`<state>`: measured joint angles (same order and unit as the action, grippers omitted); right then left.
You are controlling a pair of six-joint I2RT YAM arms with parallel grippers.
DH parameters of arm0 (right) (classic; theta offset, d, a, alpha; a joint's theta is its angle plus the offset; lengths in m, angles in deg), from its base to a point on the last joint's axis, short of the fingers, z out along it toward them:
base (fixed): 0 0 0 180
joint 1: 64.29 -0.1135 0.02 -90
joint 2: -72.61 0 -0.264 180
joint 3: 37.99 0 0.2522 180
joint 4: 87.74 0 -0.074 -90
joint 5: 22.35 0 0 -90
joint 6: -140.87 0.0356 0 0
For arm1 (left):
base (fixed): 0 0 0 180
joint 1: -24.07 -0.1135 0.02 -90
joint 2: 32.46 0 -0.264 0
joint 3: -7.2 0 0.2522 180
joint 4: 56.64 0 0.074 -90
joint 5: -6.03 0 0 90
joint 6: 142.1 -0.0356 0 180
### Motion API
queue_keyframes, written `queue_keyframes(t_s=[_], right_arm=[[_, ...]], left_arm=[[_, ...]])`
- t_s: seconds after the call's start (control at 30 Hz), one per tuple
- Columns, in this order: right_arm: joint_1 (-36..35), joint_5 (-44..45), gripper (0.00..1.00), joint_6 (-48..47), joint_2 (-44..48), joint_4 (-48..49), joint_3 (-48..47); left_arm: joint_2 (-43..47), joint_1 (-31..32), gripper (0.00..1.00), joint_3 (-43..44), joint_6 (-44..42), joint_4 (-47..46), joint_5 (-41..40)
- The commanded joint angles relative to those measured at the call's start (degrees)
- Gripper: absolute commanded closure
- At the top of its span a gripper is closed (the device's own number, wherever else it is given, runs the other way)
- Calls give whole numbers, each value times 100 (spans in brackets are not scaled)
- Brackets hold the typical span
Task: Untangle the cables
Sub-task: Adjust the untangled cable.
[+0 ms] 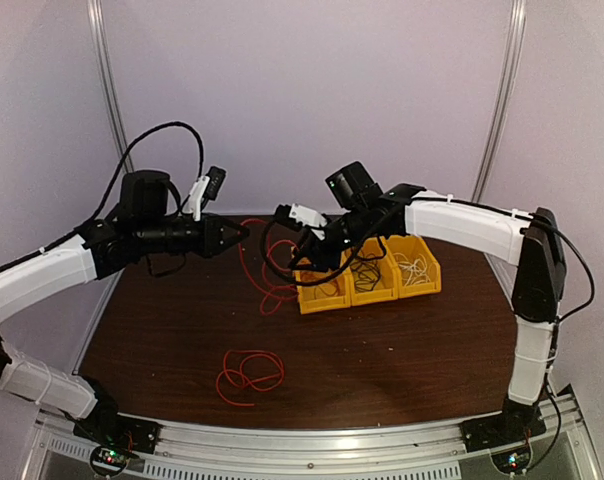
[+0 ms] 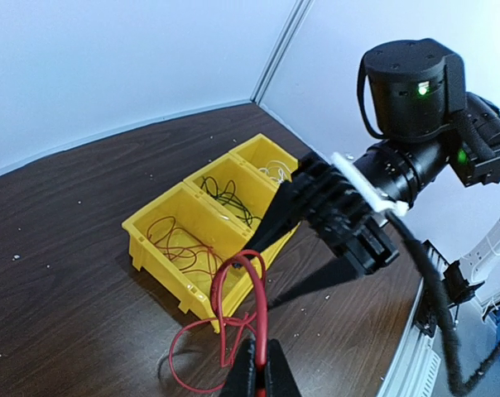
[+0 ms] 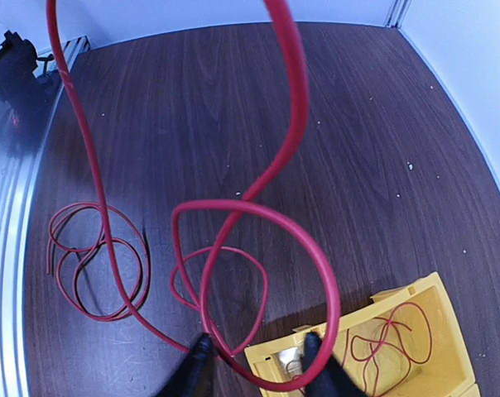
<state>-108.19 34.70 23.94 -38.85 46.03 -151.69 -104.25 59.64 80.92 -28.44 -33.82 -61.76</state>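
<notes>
Pinching red cable (image 2: 259, 302), seemingly: left gripper (image 2: 257, 354)

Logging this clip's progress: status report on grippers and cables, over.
Left gripper shut on red cable, lifted. Right gripper open beside its hanging loop. Yellow bins close below; separate red coil lies apart on table.

Red thin wire (image 1: 265, 262): hangs in loose loops beside yellow plastic bins (image 1: 322, 303).
Red wire coil (image 1: 250, 372): flat on brown table (image 1: 162, 330), well apart.
Black thin wire (image 1: 367, 276): coiled, middle bin.
White thin wire (image 1: 414, 268): coiled, right bin.
</notes>
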Motion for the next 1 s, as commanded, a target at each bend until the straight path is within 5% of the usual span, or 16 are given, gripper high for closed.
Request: queue_keyframes(t_s=[0.0, 0.03, 0.33, 0.53, 0.73, 0.97], right_arm=[[166, -67, 90, 320, -23, 452, 124], [233, -108, 100, 420, 1, 531, 157], [1412, -1457, 100, 1794, 777, 1729, 1137], [2178, -3241, 100, 4170, 893, 3797, 1998], [2246, -3219, 81, 3872, 944, 3531, 2115], [2687, -2635, 74, 3211, 1509, 3095, 2437]], left_arm=[[182, 2, 100, 1, -175, -239, 23], [189, 2, 100, -2, -179, -216, -71], [93, -181, 100, -136, -120, 265, -806], [-155, -209, 100, -87, -131, 48, -619], [-422, -209, 100, 498, -187, -636, -131], [-1040, -209, 100, 1602, -358, -756, 58]])
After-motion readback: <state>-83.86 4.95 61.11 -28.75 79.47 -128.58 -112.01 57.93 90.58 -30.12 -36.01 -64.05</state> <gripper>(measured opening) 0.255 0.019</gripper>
